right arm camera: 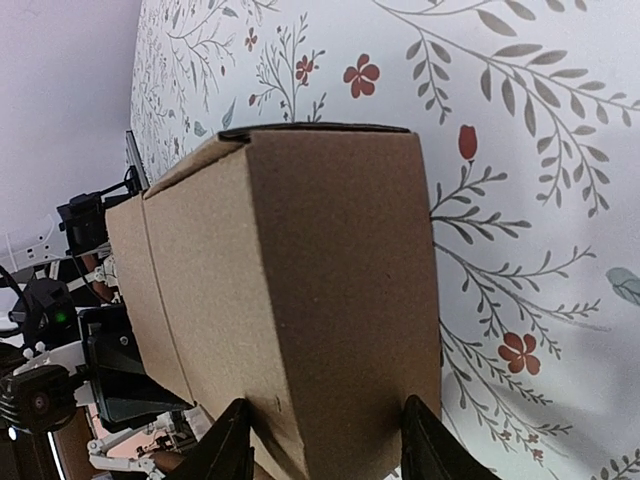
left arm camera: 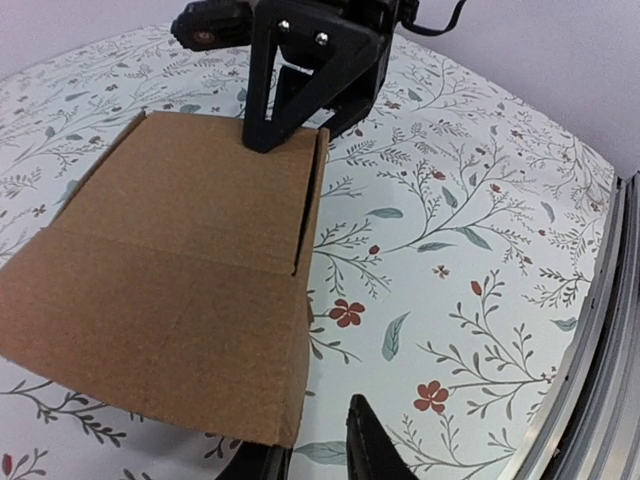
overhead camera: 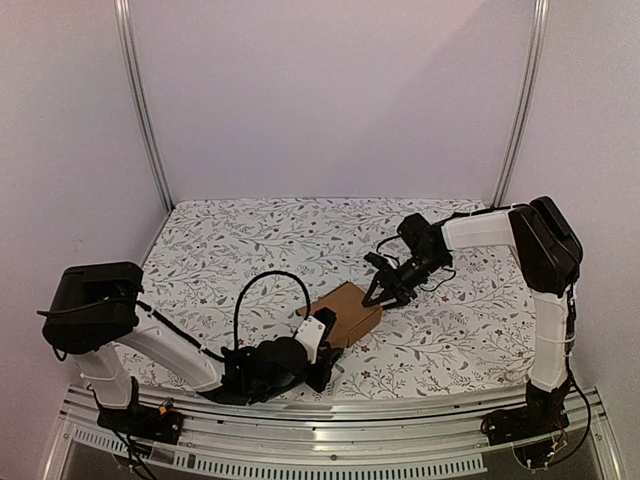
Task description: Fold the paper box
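The paper box [overhead camera: 345, 311] is plain brown cardboard, partly folded, lying mid-table between both arms. In the left wrist view the box [left arm camera: 170, 270] shows a broad top panel with a slit on its right side. Its near corner lies over one finger of my left gripper [left arm camera: 320, 455], whose jaws stand narrowly apart with tablecloth showing between them. My left gripper [overhead camera: 328, 350] sits at the box's near end. My right gripper [overhead camera: 378, 296] is at the far right end. There its fingers [right arm camera: 232, 450] are closed on the box [right arm camera: 330, 280].
A floral tablecloth [overhead camera: 240, 240] covers the table. An aluminium rail [overhead camera: 330, 432] runs along the near edge, also seen as a rail [left arm camera: 600, 380] in the left wrist view. A black cable [overhead camera: 262, 285] loops above the left arm. Walls and two metal posts [overhead camera: 145, 110] close the back.
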You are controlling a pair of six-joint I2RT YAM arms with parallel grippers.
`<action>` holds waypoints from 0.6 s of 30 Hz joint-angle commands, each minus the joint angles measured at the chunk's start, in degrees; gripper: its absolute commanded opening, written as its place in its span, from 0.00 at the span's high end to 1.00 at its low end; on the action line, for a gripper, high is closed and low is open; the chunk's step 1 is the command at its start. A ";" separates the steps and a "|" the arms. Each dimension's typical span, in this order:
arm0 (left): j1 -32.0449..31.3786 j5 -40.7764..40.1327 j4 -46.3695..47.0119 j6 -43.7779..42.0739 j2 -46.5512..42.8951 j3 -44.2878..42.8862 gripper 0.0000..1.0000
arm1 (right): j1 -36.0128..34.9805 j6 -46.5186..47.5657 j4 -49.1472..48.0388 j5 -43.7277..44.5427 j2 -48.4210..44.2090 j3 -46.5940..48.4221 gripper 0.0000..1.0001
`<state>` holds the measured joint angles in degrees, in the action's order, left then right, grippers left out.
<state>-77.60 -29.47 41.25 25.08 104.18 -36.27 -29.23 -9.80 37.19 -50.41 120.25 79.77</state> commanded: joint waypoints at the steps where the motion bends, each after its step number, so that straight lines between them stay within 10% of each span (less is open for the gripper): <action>1: -0.70 -0.35 0.83 -1.32 2.29 0.07 0.78 | 0.96 -2.09 -2.22 0.25 2.61 -1.78 0.52; 9: -1.22 0.10 -4.76 -5.17 2.13 -1.93 0.67 | 2.14 -2.03 -2.48 -0.40 2.67 -2.18 0.52; 18: -7.98 -8.22 -37.45 -12.40 -17.28 -6.17 0.47 | 3.24 -1.82 -2.39 -0.54 3.50 -2.60 0.52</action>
<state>-84.47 -32.29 18.59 17.63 94.70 -38.85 -26.92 -11.73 34.81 -53.80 121.16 78.59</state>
